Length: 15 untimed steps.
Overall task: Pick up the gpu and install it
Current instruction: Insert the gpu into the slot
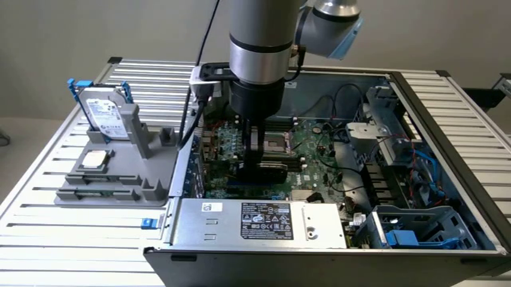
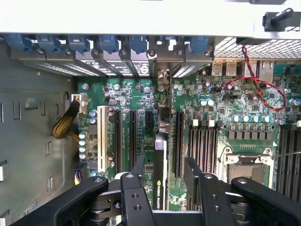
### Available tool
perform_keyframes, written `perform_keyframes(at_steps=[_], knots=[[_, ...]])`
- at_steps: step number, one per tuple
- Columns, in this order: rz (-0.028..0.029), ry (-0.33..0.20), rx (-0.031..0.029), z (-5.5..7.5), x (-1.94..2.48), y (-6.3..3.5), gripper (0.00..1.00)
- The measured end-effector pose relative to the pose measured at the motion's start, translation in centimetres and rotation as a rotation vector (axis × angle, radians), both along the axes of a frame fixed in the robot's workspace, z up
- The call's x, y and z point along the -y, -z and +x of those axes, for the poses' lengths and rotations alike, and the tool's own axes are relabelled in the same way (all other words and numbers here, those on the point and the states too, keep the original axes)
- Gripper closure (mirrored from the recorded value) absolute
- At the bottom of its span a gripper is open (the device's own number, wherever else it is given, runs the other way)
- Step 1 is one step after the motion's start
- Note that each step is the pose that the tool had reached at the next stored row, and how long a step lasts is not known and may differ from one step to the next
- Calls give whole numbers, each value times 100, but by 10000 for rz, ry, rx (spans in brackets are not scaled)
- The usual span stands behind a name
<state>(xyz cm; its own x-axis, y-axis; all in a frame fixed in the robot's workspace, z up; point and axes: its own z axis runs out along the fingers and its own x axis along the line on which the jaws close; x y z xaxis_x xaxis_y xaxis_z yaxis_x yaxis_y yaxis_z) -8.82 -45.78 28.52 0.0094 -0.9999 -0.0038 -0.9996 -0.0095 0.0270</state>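
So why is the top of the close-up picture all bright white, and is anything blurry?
Wrist view: light washes out the computer case's edge; the near fingers look softer than the motherboard. Exterior view: even light, with shadow inside the case below the arm.

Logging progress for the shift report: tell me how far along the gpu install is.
Done: the gpu is off the grey holder and inside the computer case, standing edge-down over the motherboard slots. In hand: the gripper straddles the card, fingers on either side of it, a gap visible on each side. Left: whether it is fully seated cannot be told.
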Motion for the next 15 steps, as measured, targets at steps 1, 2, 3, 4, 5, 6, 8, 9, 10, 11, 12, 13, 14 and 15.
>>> perform_keyframes(at_steps=[1, 2, 3, 4, 5, 6, 8, 9, 10, 11, 12, 13, 14, 15], knots=[[-2, 0, -2, 0, 0, -3, 53], [-2, 0, -4, 0, 0, -5, 53], [0, 0, -3, 0, 0, -4, 53], [-1, -1, -4, 0, 0, -2, 53], [-1, -2, -4, 0, 0, -1, 53], [-1, -2, -4, 0, 0, 1, 53], [0, -3, -3, 0, 0, 6, 53], [0, -3, -3, 0, 0, 9, 53], [0, -4, -3, 0, 0, 11, 53], [0, -4, -3, 0, 0, 14, 53], [0, -4, -3, 0, 0, 18, 53], [-1, -3, -4, -1, 0, 21, 53], [0, -3, -3, -2, 0, 26, 53], [-2, -4, -4, -3, 0, 31, 53]])
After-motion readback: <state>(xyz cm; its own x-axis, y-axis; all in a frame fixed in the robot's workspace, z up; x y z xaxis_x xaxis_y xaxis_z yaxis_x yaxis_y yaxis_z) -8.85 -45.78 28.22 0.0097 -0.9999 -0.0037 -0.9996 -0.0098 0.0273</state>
